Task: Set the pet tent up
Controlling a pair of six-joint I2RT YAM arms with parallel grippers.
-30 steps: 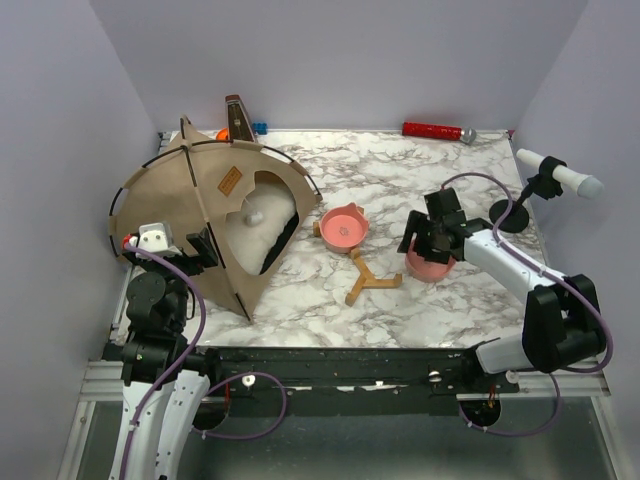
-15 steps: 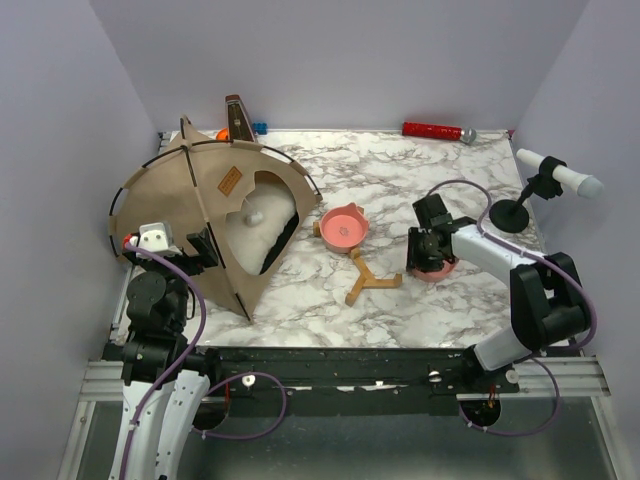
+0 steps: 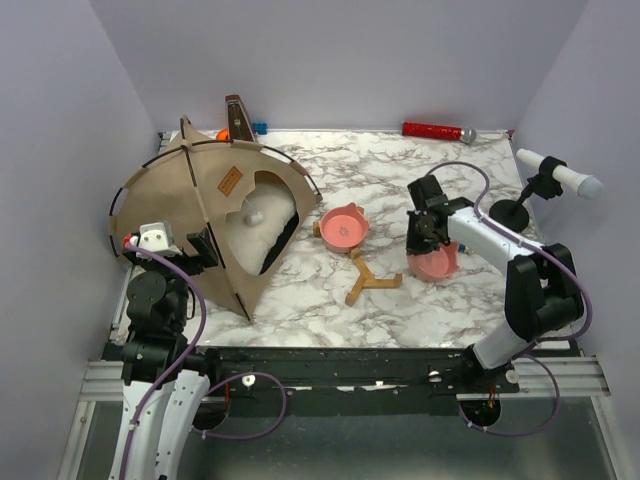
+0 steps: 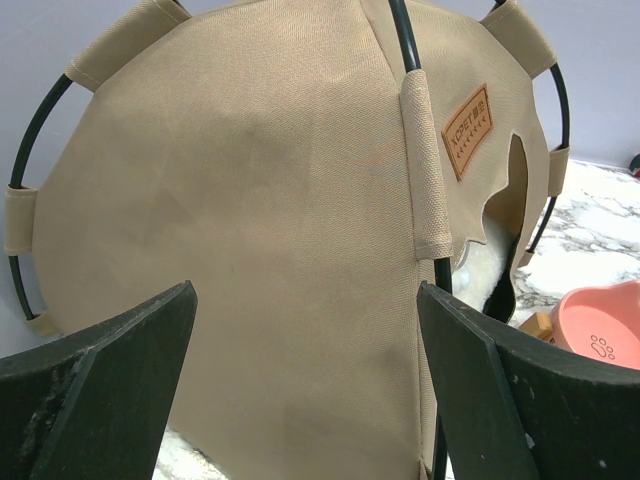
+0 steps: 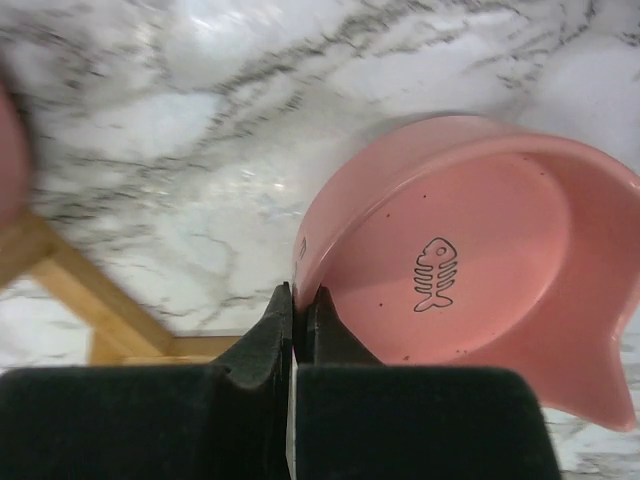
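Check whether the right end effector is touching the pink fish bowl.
Touching. The right wrist view shows the right end effector clamped on the rim of the pink fish bowl, a finger on each side, no gap.

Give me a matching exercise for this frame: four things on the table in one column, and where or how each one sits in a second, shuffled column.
Things:
A. pet tent
B. fish-print pink bowl
C. red tube
D. microphone

Places or states:
1. lying at the far edge of the table
2. pinched at its rim by the right gripper
3. standing on the left, white pillow inside
4. on a black stand at the right edge

Pairs: A-3, B-2, C-1, D-4
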